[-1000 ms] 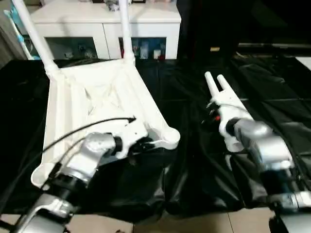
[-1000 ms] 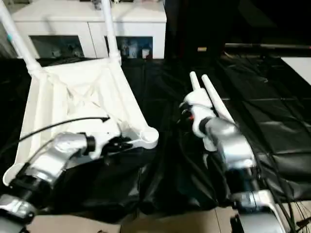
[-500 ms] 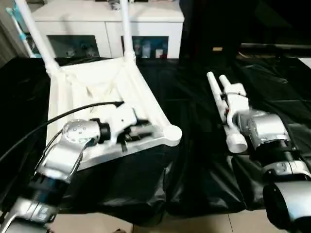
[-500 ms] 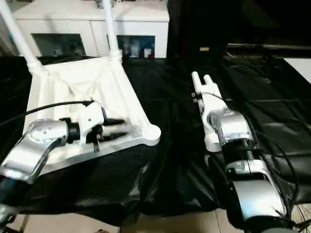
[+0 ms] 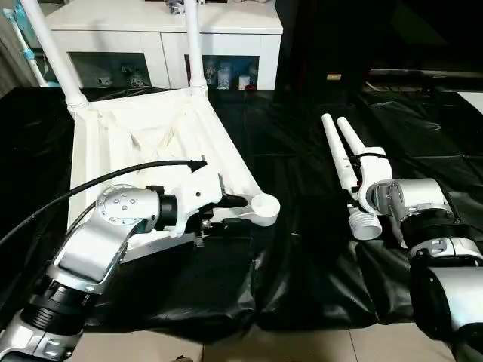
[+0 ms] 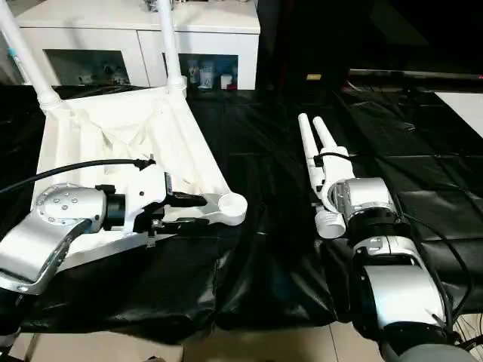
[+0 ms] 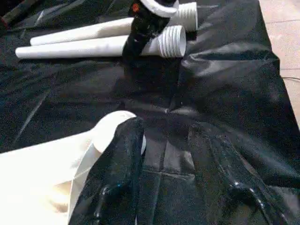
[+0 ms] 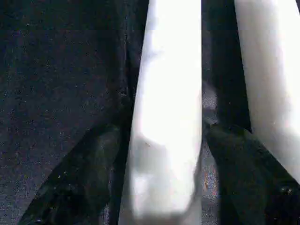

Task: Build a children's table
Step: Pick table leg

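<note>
The children's table (image 5: 151, 143) is lying upside down at the left of the frame on the black-draped tabletop (image 5: 302, 249), its ribbed underside facing up. Two of its white legs are already standing in the far corner sockets: one (image 5: 51, 53) is rising toward the upper left corner of the frame and the other (image 5: 192, 45) is rising near the upper centre. The near right corner socket (image 5: 264, 207) is sitting empty, its round mouth open, just right of the left hand (image 5: 238, 211). That left hand is reaching in from the lower left with its two black fingers (image 7: 117, 173) parted partway; one finger is lying over the white edge beside the socket and the other is hanging over the black cloth, and whether they are gripping the table's edge cannot be told. At the centre right of the frame two loose legs (image 5: 341, 154) are lying side by side on the cloth, their ribbed thick ends (image 7: 171, 41) pointing toward the bottom of the frame. The right hand (image 8: 164, 154) is straddling one of these legs (image 8: 168, 117), a black finger (image 8: 75, 187) on each side of the tube, standing wide with gaps visible, not clamped on it. A white cabinet (image 5: 158, 38) with glass doors is standing behind the tabletop at the top of the frame.
</note>
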### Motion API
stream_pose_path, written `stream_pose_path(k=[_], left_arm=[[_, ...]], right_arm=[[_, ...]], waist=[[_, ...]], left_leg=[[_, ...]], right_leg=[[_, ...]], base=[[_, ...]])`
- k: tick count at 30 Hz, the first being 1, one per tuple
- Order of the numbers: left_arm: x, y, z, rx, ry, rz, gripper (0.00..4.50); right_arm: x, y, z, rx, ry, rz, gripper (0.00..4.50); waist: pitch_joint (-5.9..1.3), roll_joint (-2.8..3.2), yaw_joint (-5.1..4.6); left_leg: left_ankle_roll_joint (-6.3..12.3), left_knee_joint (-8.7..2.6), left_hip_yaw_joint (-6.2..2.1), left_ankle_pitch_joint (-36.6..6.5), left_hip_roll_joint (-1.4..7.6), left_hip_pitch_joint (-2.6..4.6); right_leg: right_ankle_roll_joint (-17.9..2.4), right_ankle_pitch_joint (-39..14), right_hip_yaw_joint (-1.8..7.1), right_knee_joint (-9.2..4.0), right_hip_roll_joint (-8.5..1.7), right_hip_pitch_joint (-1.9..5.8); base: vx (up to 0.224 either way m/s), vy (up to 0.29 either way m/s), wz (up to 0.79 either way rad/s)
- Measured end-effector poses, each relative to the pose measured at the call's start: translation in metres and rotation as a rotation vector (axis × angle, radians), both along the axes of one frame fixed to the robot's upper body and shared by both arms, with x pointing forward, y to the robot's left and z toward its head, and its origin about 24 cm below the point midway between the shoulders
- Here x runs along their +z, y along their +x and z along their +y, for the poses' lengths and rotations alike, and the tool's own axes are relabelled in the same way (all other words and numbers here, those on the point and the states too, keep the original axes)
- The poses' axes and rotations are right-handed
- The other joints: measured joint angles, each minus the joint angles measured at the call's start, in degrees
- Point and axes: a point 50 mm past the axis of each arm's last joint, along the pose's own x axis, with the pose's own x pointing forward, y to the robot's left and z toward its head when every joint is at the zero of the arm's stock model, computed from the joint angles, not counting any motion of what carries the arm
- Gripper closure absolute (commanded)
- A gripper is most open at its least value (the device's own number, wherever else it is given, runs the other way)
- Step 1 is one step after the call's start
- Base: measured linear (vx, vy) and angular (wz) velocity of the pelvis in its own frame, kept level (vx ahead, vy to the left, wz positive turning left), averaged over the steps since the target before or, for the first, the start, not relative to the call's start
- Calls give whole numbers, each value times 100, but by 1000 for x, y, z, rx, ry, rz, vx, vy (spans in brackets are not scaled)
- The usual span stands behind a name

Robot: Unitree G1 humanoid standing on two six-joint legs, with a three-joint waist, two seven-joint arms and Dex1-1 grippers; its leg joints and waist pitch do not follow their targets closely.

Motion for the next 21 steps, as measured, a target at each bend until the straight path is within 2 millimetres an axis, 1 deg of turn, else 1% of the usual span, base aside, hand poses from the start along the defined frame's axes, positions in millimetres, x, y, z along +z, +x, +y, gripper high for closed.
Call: stream_pose_path(k=[2, 4, 5, 6, 8, 11, 13, 15, 18, 21], left_arm=[[0, 0, 0, 1, -1, 2, 264], [0, 0, 0, 7, 0, 8, 264], [-1, 0, 0, 8, 0, 8, 264], [-1, 0, 0, 11, 0, 7, 264], [-1, 1, 0, 14, 0, 7, 264], [-1, 1, 1, 19, -1, 5, 264], [0, 1, 1, 26, -2, 2, 264], [0, 1, 1, 28, -2, 1, 264], [0, 2, 1, 36, -3, -4, 264], [0, 2, 1, 47, -5, -14, 264]], right_arm=[[0, 0, -1, -10, 6, 0, 142], [0, 1, 0, -16, 20, 0, 165], [0, 1, 0, -19, 24, 0, 165], [0, 1, 0, -20, 27, -3, 183], [0, 2, 0, -20, 30, -9, 188], [-1, 2, 0, -21, 37, -7, 226], [-1, 2, 1, -20, 40, -11, 227], [-1, 2, 1, -18, 42, -11, 255], [-1, 3, 1, -25, 57, -12, 267], [-2, 3, 1, -29, 64, -14, 267]], waist=[[-1, -1, 0], [-1, -1, -1], [-1, -1, -1], [-1, -1, -2], [-1, -1, -3], [-2, -4, -5], [-3, -7, -7], [-4, -10, -9], [-4, -14, -7], [-4, -19, -9]], left_leg=[[0, 1, 0, 0, 0, 1], [0, 2, 0, 0, 0, 1], [0, 2, 0, 0, 0, 0], [0, 2, 0, 0, 0, 0], [0, 2, 0, 0, 0, 0], [0, 2, 0, 0, 0, 0], [0, 2, 0, 0, 0, 0], [0, 3, 0, 0, 0, 0], [0, 4, 0, 0, 0, 0], [0, 4, 0, 0, 0, 0]], right_leg=[[3, -2, 0, 1, 0, 0], [3, -2, 0, 1, 0, 0], [3, -2, 0, 1, 0, 0], [3, -2, 0, 1, 0, 0], [1, -1, 0, 1, 0, 0], [-1, 1, 0, 2, 0, 0], [-1, 0, 0, 2, 0, 0], [3, -2, 0, 1, 0, 0], [3, -2, 0, 1, 0, 0], [3, -2, 0, 2, 0, 0]], base=[[0, 0, 0], [0, 0, 0], [0, 0, 0], [0, 0, 0], [0, 0, 0], [0, 0, 0], [0, 0, 0], [0, 0, 0], [0, 0, 0], [0, 0, 0]])
